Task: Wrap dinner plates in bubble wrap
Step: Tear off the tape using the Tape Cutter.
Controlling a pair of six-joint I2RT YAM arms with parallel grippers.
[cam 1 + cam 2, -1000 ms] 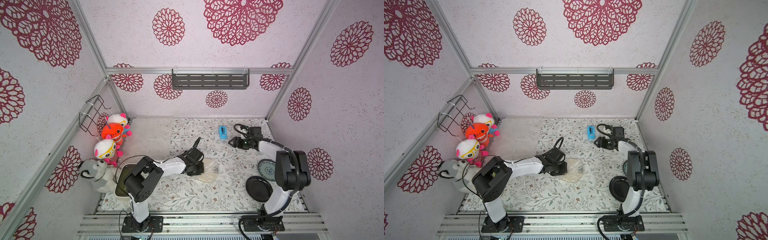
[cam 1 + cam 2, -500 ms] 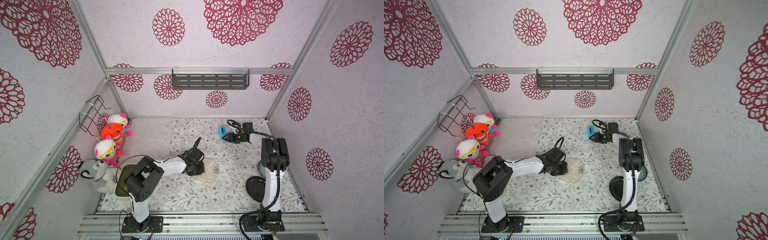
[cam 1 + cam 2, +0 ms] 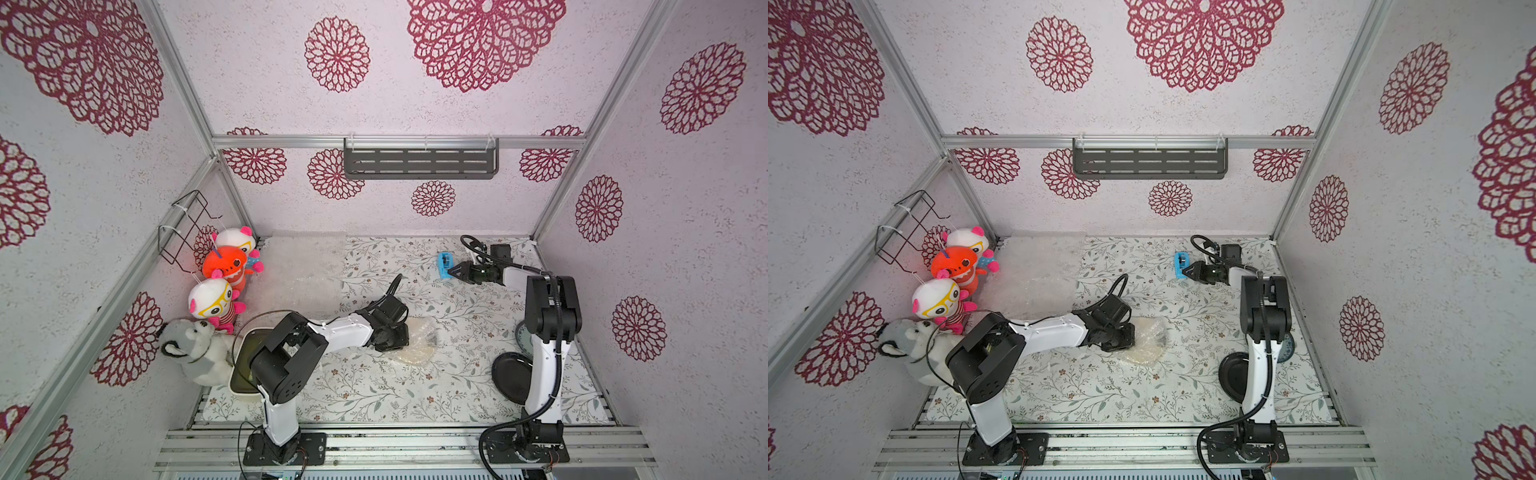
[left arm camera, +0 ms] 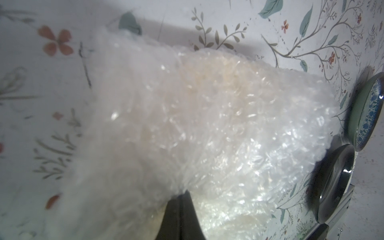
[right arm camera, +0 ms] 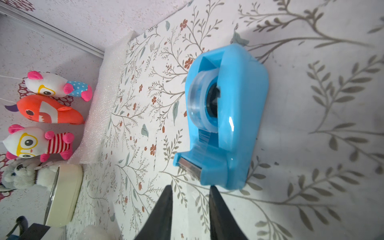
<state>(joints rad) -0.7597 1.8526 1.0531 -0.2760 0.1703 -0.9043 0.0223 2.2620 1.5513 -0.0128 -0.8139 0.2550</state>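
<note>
Step in hand, by judgement: taping the wrap. Left pincer (image 4: 181,196) is clamped shut on bubble wrap (image 3: 422,337) bundled over the cream plate (image 3: 412,357), mid-frame in a top view. Right pincer (image 5: 190,190) is narrowly parted and empty at the tape dispenser (image 5: 234,116) cutter. Next move: pinch the tape end squarely.

Your right arm (image 3: 549,309) has swung inward from the right edge of the table (image 3: 374,395). Its elbow stood by that edge with the pale blue-grey plate (image 3: 1290,345) showing beside it; now the elbow hides most of that plate. The white lower link now crosses the black plate (image 3: 508,374), which lay fully in sight before. Your right gripper (image 3: 450,273) has travelled along the back edge, from short of the blue tape dispenser (image 3: 444,264) to just beside its cutter end, and its jaws have narrowed to a small gap
</note>
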